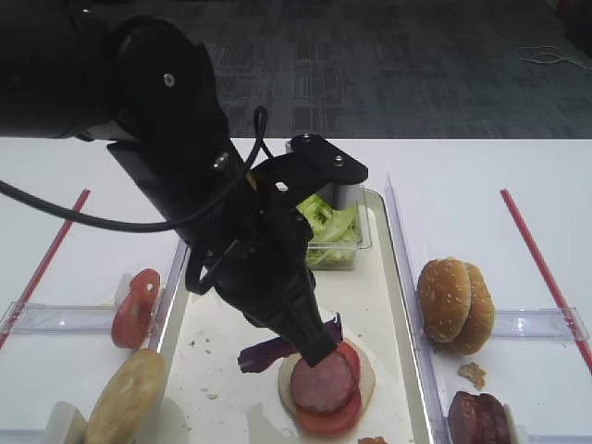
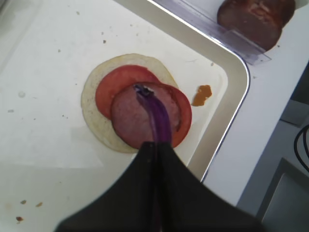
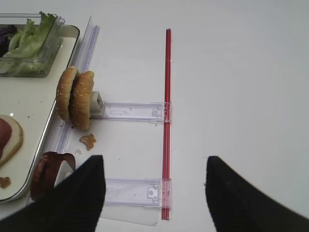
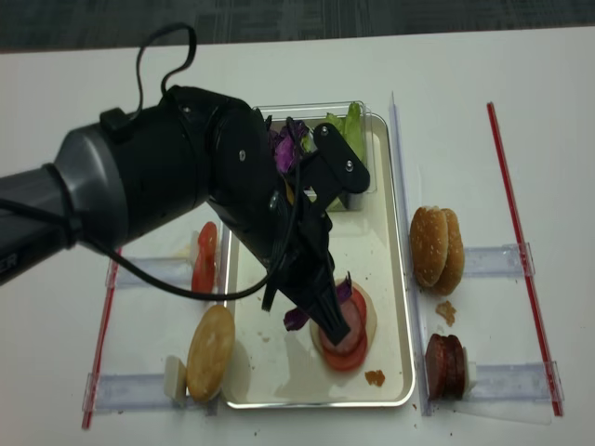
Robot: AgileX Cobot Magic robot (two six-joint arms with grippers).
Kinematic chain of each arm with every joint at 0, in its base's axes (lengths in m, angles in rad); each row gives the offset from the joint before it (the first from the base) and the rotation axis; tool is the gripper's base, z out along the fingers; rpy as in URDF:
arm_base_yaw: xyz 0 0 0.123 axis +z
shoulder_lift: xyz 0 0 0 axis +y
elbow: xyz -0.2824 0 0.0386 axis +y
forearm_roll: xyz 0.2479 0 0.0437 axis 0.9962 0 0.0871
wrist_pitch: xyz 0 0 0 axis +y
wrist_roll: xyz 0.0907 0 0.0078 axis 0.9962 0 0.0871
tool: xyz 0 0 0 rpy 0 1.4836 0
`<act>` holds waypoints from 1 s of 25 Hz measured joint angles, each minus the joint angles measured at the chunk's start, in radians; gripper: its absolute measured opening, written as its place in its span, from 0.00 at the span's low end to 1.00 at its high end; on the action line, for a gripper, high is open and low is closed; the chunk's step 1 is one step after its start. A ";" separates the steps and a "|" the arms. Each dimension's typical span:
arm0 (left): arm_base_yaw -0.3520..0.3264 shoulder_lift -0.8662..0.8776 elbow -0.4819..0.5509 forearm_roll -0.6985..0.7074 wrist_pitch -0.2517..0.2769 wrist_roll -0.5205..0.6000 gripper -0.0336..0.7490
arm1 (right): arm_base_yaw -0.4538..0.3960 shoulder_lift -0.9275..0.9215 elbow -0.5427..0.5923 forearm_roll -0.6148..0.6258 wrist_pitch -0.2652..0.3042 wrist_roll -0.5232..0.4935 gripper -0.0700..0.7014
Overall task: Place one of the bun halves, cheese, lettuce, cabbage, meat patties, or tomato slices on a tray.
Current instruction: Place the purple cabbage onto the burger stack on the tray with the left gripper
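Left gripper [image 2: 155, 145] jaws closed on the cabbage [image 2: 157, 118] strip — its free end in the air above the meat patty [image 2: 140, 116], right gripper [image 3: 154, 193] jaws wide apart — empty, above the table [image 3: 241, 72].

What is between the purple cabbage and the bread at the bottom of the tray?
In the left wrist view, a meat patty on tomato slices lies between the cabbage and the pale bun half.
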 joint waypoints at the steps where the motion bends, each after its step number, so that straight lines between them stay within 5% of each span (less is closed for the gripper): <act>1: -0.002 0.001 0.000 -0.002 -0.003 0.006 0.02 | 0.000 0.000 0.000 0.000 0.000 0.000 0.70; 25: -0.007 0.122 0.000 -0.147 -0.059 0.308 0.02 | 0.000 0.000 0.000 0.000 0.000 0.000 0.70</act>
